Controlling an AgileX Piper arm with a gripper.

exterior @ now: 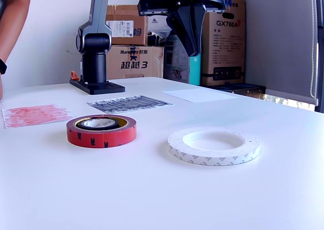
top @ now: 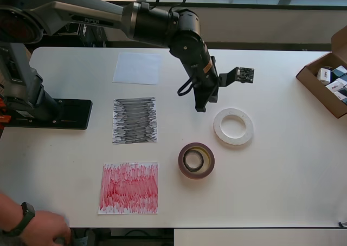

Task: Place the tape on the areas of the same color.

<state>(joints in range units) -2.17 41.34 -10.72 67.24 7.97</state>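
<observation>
With nothing held and its jaws shut, the gripper hangs above the counter near the white ring, which should be pinched across one wall, not the hole.

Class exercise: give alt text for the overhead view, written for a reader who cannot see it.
A black robot arm reaches over a white table beside a white tape ring and red tape roll. White, black and red sheets lie alongside.
</observation>
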